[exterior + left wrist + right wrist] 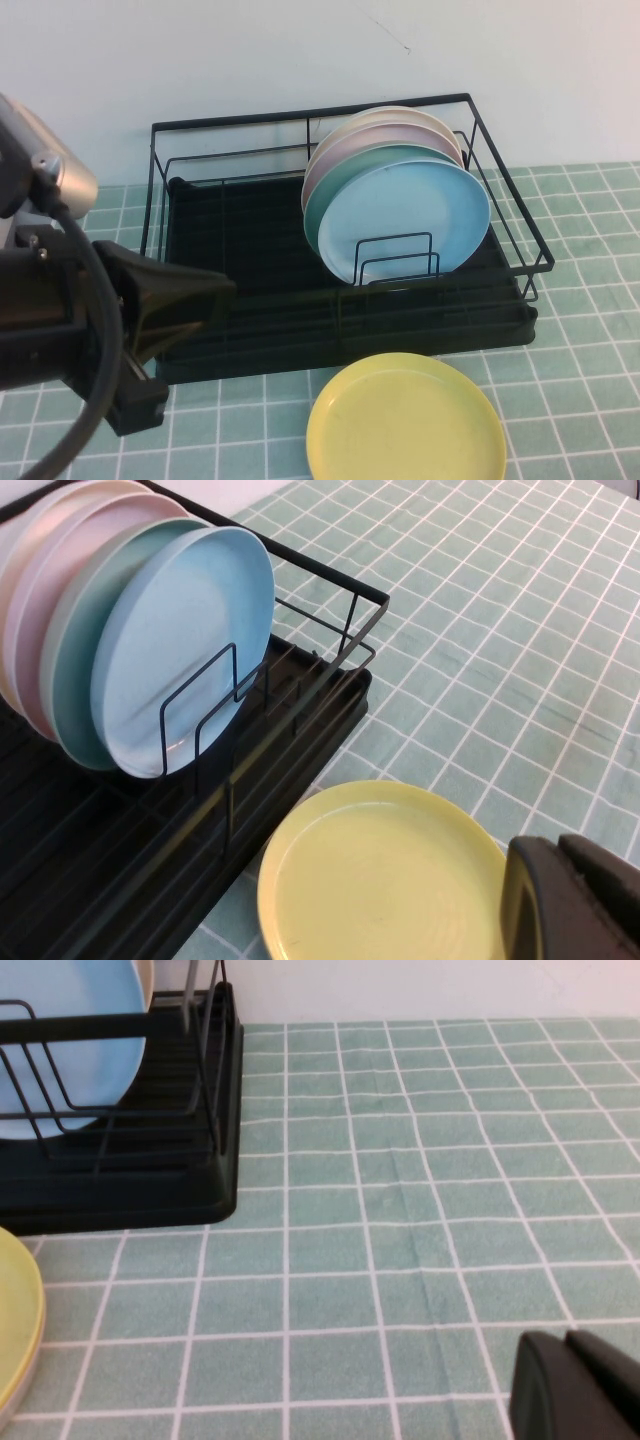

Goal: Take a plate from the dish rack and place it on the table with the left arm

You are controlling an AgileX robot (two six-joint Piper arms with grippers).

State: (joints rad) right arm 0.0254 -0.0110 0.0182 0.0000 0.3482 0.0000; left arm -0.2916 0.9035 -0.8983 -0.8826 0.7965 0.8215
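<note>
Currently the plate, pale yellow with a shallow raised rim, lies flat on the tabletop directly in front of the dish rack, its rim close to the rack's black tray base but apart from it. Judged from this layout, the placing step appears complete. The left hand sits over the front-left part of the rack, to the left of the plate and raised above it; its fingers are clenched together and grasp nothing. In the left wrist view the plate lies just beside the left hand, with no contact evident. The plate is round, so no long axis governs a withdrawal; the relevant relation is that the plate lies to the right of the left hand. A retreat toward the left would likely keep clear of both plate and rack. The right hand is on the robot's right over bare tiles, well apart from the plate; its fingers appear pressed together and empty. Four plates remain upright in the rack: light-blue plate foremost, a teal plate, a pink plate and a cream plate behind it. The tiled surface to the right is unobstructed.
</note>
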